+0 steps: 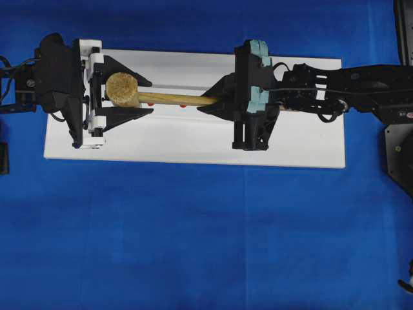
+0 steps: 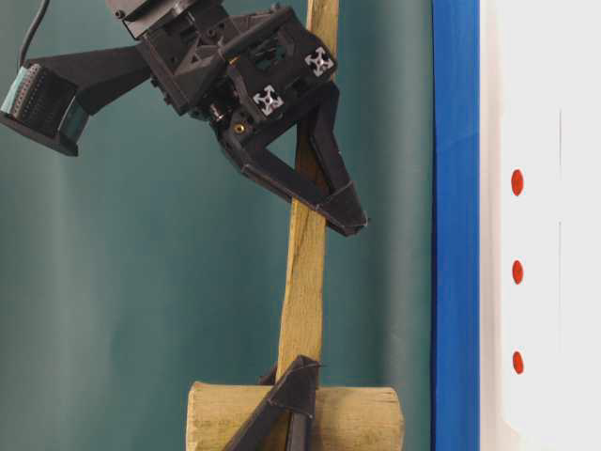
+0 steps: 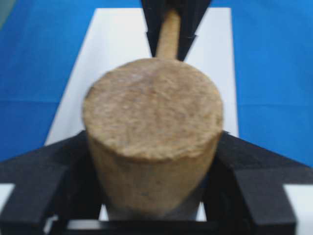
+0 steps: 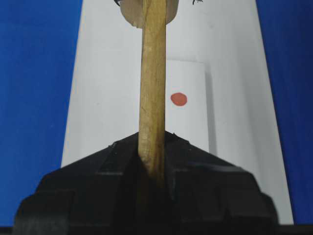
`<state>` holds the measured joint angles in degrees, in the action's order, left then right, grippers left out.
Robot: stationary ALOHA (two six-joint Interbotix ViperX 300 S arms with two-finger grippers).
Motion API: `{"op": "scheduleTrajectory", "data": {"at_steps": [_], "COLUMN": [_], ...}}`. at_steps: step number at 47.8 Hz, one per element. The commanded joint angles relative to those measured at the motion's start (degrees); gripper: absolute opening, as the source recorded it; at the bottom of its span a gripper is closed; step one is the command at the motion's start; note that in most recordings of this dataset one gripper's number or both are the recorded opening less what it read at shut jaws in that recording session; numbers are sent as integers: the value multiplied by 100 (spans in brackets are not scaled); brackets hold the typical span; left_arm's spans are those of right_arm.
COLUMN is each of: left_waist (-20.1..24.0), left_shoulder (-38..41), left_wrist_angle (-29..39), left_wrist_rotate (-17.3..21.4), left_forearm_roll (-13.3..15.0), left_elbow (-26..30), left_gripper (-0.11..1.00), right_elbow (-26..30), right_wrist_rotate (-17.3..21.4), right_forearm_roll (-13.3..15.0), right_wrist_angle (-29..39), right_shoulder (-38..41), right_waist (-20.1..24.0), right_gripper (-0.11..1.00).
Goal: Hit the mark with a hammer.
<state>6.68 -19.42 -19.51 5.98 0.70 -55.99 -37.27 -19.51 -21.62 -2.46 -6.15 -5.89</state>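
The hammer (image 1: pixel 122 90) is a pale wooden mallet held level above the white board (image 1: pixel 193 142). Its thick head points left and its slim handle (image 1: pixel 177 99) runs right. My left gripper (image 1: pixel 150 97) is shut on the head, and in the left wrist view its black fingers (image 3: pixel 58 171) press both sides of the head (image 3: pixel 152 112). My right gripper (image 1: pixel 210 102) is shut on the handle (image 4: pixel 152 73). Red marks lie on the board under the handle. The table-level view shows three red marks in a row (image 2: pixel 517 272).
The white board lies on a blue cloth (image 1: pixel 193 245) that covers the table. A black mount (image 1: pixel 400 142) stands at the right edge. The right arm (image 1: pixel 348 87) stretches in over the board from the right.
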Motion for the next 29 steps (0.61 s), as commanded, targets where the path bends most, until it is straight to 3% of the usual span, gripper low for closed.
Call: {"op": "scheduleTrajectory", "data": {"at_steps": [1,7,10,15,24,27,29], "left_waist": [0,0,0,0,0,0,0], "left_shoulder": [-70,-70,-79,-79,-88,-79,-88], "left_wrist_angle": [-18,0,35,79,114,105,114], "left_wrist_rotate": [-35,-70,-79,-97,-114,-158,-220], "left_forearm_roll": [-9,-9,-9,0,18,18,18], "left_elbow": [79,70,79,79,79,79,79], "left_gripper": [44,44,44,44,44,44,44], "right_elbow": [149,158,167,167,123,123,123], "right_wrist_rotate": [-18,0,44,88,70,62,44], "right_forearm_roll": [18,18,9,9,9,9,9], "right_wrist_angle": [-9,9,35,62,26,18,9], "right_shoulder": [-88,-79,-88,-79,-176,-220,-264], "right_waist": [0,9,9,9,44,53,62], "right_gripper": [1,1,6,29,84,93,92]}}
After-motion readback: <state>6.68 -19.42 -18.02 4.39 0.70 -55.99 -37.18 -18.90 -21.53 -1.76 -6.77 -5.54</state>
